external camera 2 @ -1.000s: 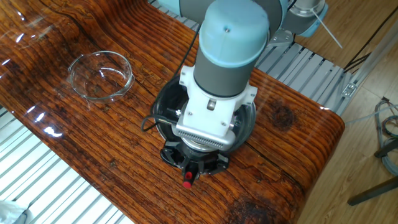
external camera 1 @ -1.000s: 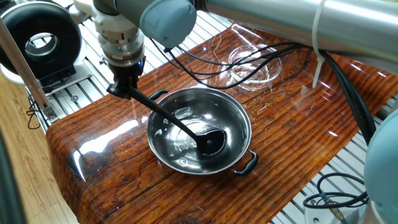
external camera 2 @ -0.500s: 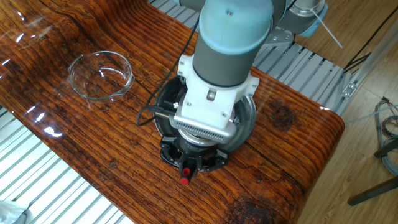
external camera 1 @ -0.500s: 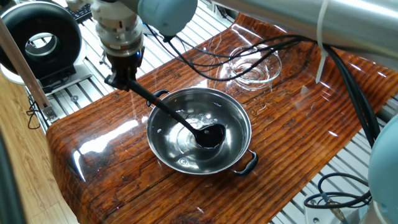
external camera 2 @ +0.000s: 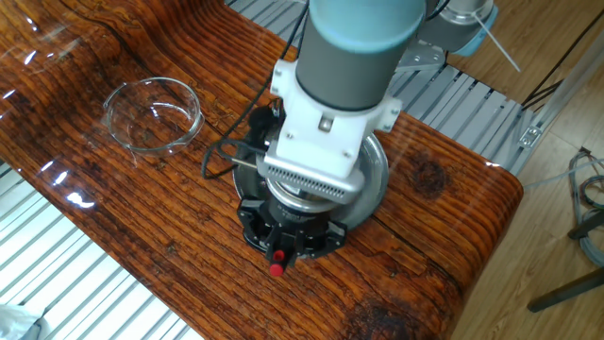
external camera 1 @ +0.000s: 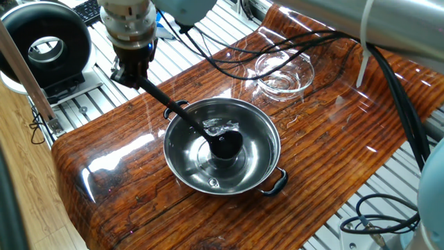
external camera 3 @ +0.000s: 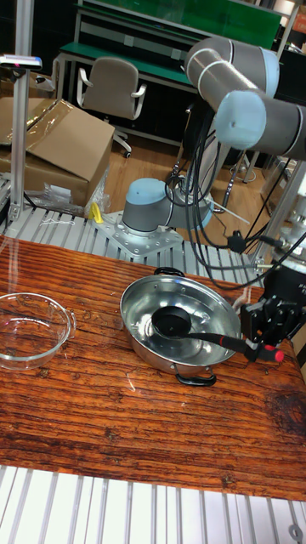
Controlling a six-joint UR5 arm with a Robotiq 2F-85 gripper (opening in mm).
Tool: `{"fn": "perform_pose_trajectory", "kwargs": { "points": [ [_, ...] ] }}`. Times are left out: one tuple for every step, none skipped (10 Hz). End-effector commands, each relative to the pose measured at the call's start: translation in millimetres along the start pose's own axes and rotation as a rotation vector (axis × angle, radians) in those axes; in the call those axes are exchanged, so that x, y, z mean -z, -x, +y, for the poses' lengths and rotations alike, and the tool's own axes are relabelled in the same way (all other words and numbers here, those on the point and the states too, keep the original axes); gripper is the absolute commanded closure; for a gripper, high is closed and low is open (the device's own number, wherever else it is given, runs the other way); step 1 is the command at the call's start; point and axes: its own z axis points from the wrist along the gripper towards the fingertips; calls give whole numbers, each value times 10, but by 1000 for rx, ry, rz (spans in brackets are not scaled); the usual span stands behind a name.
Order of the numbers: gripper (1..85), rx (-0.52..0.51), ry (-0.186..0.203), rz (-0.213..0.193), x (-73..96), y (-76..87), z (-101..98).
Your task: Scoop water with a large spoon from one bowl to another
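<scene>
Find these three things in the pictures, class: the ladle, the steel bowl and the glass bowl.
ladle [external camera 1: 225, 146], one fixed view, on its scoop head.
steel bowl [external camera 3: 136, 327], tall fixed view, on its inner wall.
glass bowl [external camera 2: 152, 115], the other fixed view, on its clear base.

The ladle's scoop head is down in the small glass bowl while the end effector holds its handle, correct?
Not quite. The end effector holds the handle, but the ladle has its scoop head in the large steel bowl. The glass bowl stands apart, as one fixed view shows.
</scene>
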Motion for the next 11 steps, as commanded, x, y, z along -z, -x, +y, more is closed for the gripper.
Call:
{"fn": "perform_pose_trajectory", "kwargs": {
  "points": [
    [847,-14,0,0,185,-19,-18],
    [847,-15,-2,4,217,-43,-21],
    [847,-18,-4,12,261,-75,-28],
    [847,-23,-1,19,300,-104,-28],
    [847,-26,1,24,334,-129,-31],
    [847,-28,-1,32,359,-158,-38],
    [847,-31,0,36,392,-178,-32],
    [847,-33,1,41,423,-191,-26],
    [847,-33,4,43,449,-200,-25],
    [847,-33,6,49,469,-222,-21],
    [847,-32,7,63,491,-267,-15]
  ]
}}
